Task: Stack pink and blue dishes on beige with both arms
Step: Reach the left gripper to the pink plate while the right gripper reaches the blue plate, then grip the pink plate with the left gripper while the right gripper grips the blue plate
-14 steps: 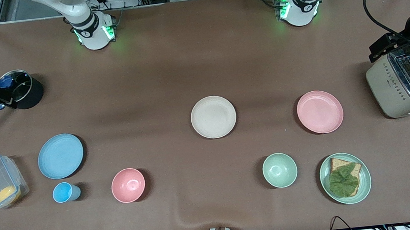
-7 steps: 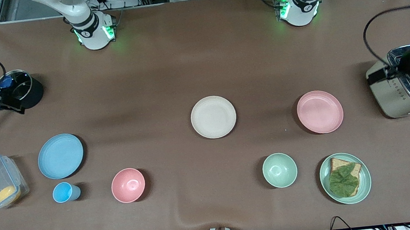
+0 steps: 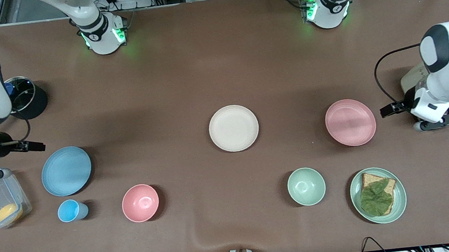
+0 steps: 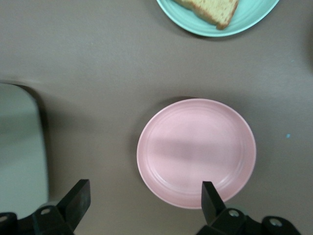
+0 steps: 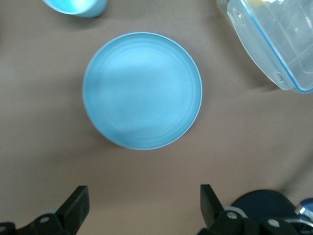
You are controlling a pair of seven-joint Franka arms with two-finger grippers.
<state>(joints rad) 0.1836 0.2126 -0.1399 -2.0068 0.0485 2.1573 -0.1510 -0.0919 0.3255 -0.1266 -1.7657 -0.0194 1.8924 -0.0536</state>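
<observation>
Even, fairly bright light falls from above on the matte brown worktop [image 3: 186,80], with no glare on it. Each dish casts a short soft shadow; the beige plate [image 3: 233,128] is rimmed dark on one side. Green lamps glow at both arm bases. In the wrist views a broad dim band crosses the pink plate [image 4: 196,152] and the blue plate [image 5: 142,90], both slightly soft.

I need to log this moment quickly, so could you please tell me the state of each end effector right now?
Left end effector: open, holding nothing, near the pink plate.
Right end effector: open, holding nothing, near the blue plate.
</observation>
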